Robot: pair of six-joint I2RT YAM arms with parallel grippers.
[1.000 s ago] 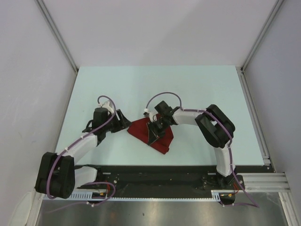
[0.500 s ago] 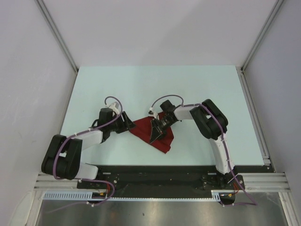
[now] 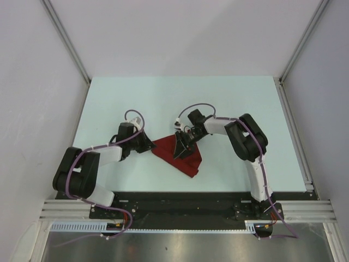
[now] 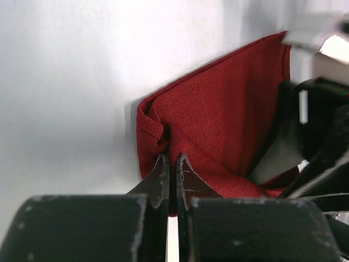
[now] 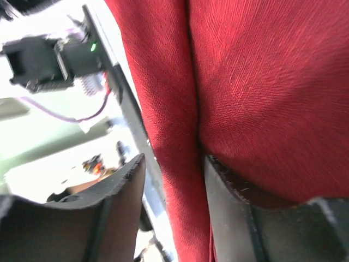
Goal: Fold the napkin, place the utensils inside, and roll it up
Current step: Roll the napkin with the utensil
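Note:
The dark red napkin [image 3: 182,157] lies folded and bunched in the middle of the table. My left gripper [image 3: 148,143] is at its left corner. In the left wrist view that gripper [image 4: 170,159] is shut on the napkin [image 4: 218,114], pinching a puckered edge. My right gripper [image 3: 179,148] stands over the cloth's middle. In the right wrist view it [image 5: 172,174] is open, its jaws straddling a raised fold of the napkin [image 5: 256,82], with a gap beside the left finger [image 5: 117,191]. The utensils are out of view.
The pale green table [image 3: 136,98] is bounded by grey walls on three sides. An aluminium rail [image 3: 294,131] runs along its right edge, and the black base rail [image 3: 180,203] lies at the near edge. The two grippers work close together over the cloth.
My left gripper moved right onto the napkin's left corner and shut on it. My right gripper's jaws opened around the fold they were pinching.

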